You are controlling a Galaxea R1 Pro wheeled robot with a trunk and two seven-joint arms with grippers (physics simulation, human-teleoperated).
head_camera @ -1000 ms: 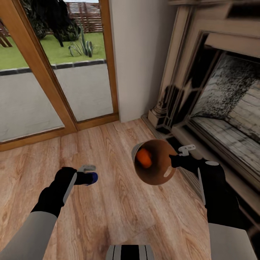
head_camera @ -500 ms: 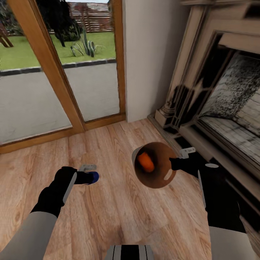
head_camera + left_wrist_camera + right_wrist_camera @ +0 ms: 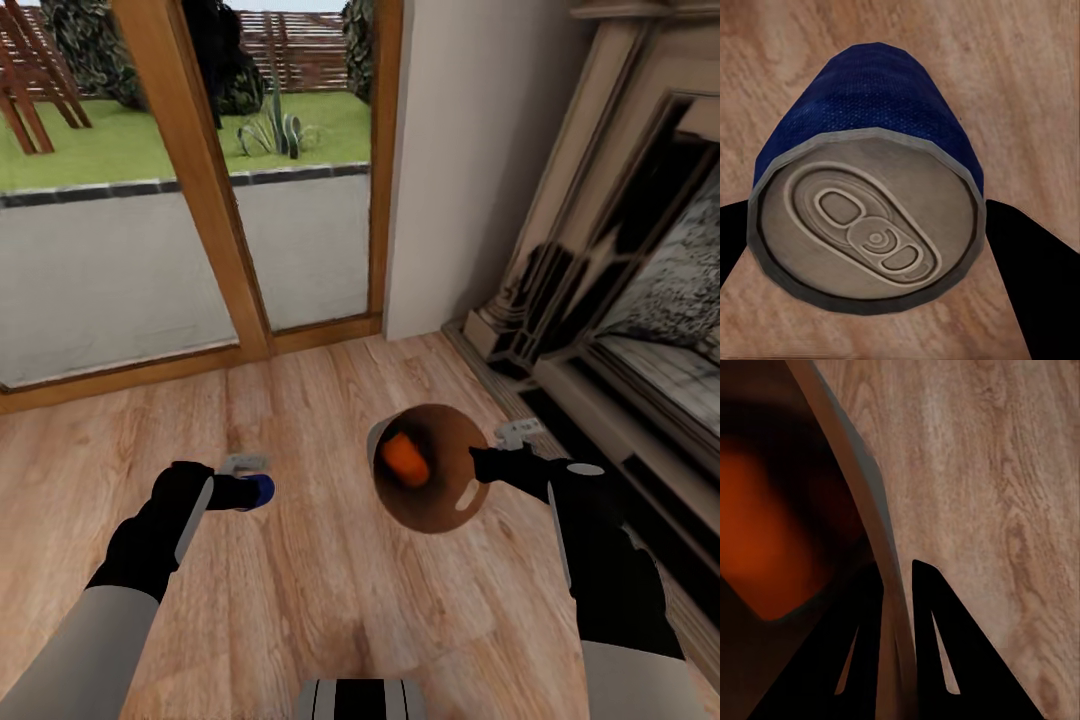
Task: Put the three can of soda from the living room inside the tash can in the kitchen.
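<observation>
Right gripper (image 3: 484,464) is clamped on the rim of the trash can (image 3: 440,505), one finger inside the wall and one outside. The bin is held off the wood-plank floor (image 3: 330,590) beside the fireplace (image 3: 640,300), tipped so its brown interior faces the head camera. An orange soda can (image 3: 405,459) lies inside it. Left gripper (image 3: 243,490) is closed around a dark blue soda can (image 3: 870,202), held over the floor well to the left of the bin.

Risks, as judged:
- The bin hangs from a single thin pinch on its rim — a jolt in transit could swing it or slip it free.
- Tilted further, the orange can could roll out.
- The fireplace surround is close to the right arm; turning could clip it.

Markings: none legible. The blue can's pale top shows only its pull tab — no brand visible.
</observation>
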